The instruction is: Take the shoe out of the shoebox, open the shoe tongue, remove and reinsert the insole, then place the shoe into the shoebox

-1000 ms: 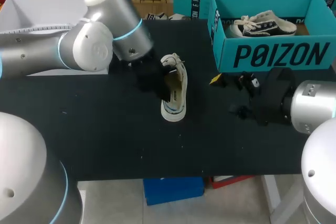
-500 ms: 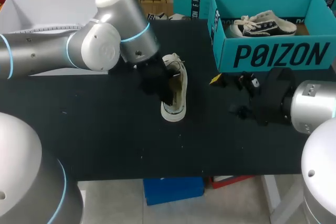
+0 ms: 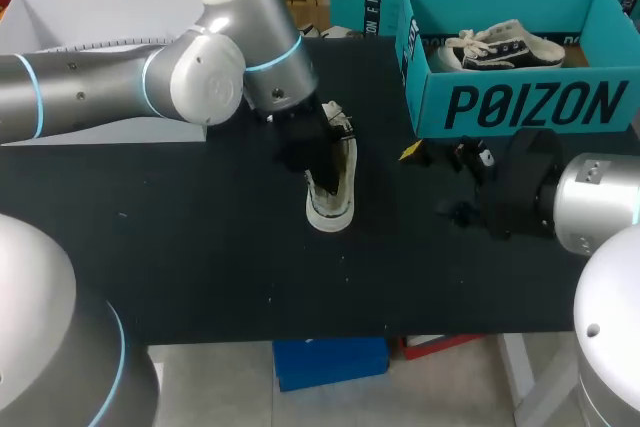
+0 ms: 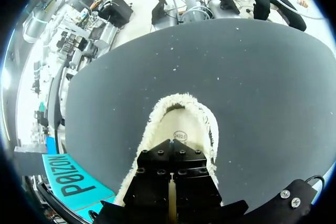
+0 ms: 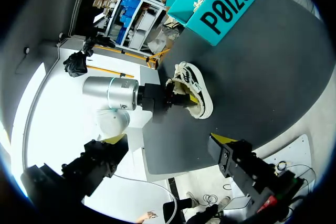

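Observation:
A white low-top shoe with a fleecy lining stands on the black table, toe toward the back edge. My left arm comes over it from the left, and my left gripper is shut, its tips down inside the shoe's opening. In the left wrist view the closed fingers point at the insole, with nothing seen held between them. My right gripper stands wide open, empty, to the right of the shoe and just in front of the teal shoebox. In the right wrist view the shoe lies well ahead of that gripper.
The shoebox stands at the back right and holds a second shoe with a dark side. A white flat surface lies at the back left behind my left arm. The shoebox also shows beyond the shoe in the right wrist view.
My left arm has swung to the right and its shut gripper has gone a little lower at the shoe's opening. The shoe has barely shifted. The right arm has kept still.

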Controlling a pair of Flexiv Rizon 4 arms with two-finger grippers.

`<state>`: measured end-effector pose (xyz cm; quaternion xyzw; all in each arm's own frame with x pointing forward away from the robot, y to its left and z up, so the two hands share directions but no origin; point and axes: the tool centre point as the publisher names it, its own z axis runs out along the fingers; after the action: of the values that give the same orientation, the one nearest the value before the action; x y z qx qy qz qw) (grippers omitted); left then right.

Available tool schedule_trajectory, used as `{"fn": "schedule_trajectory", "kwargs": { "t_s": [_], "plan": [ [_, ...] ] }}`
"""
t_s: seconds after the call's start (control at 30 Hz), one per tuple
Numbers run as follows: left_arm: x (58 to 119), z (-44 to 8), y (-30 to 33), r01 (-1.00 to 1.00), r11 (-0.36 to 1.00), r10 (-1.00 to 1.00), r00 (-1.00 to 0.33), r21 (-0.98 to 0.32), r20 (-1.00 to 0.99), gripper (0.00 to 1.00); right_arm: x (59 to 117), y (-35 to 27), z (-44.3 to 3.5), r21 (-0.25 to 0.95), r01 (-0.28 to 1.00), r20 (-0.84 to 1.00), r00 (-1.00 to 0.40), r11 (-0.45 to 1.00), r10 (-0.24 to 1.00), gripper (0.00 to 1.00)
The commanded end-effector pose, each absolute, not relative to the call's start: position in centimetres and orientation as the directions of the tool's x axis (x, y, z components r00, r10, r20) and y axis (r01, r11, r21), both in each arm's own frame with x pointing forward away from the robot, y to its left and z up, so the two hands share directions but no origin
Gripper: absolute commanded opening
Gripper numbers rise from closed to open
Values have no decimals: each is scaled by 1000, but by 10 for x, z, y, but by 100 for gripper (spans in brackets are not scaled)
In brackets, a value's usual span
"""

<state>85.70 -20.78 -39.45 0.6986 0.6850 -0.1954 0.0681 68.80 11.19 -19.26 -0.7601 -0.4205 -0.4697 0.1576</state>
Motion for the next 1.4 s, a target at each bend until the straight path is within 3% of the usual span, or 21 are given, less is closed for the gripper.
{"fn": "schedule_trajectory", "kwargs": {
  "t_s": [0.03, 0.2, 0.33, 0.4, 0.8, 0.93, 1.0, 1.1, 1.4],
  "plan": [
    [850, -371, -196, 988, -45, 934, -11, -148, -356, 0, 685, 105, -196, 107, 826, 856, 207, -554, 474, 100],
    [847, -349, -186, 991, -36, 939, -11, -128, -344, 18, 685, 105, -196, 107, 826, 856, 207, -554, 474, 100],
    [847, -338, -178, 994, -20, 945, -16, -108, -327, 22, 685, 105, -196, 107, 826, 856, 207, -554, 474, 100],
    [847, -335, -173, 995, -10, 946, -23, -102, -322, 29, 685, 105, -196, 107, 826, 856, 207, -554, 474, 100],
    [851, -327, -153, 995, 66, 940, -87, -73, -329, 38, 685, 105, -196, 107, 826, 856, 207, -554, 474, 100],
    [851, -322, -151, 993, 90, 917, -112, -76, -382, 38, 685, 105, -196, 107, 826, 856, 207, -554, 474, 100],
    [853, -320, -149, 991, 105, 904, -129, -81, -408, 32, 685, 105, -196, 107, 826, 856, 207, -554, 474, 100],
    [859, -318, -146, 988, 135, 880, -156, -80, -448, 0, 685, 105, -196, 107, 826, 856, 207, -554, 474, 100],
    [893, -313, -144, 938, 332, 748, -325, -98, -579, 0, 685, 105, -196, 107, 826, 856, 207, -554, 474, 100]
  ]
}}
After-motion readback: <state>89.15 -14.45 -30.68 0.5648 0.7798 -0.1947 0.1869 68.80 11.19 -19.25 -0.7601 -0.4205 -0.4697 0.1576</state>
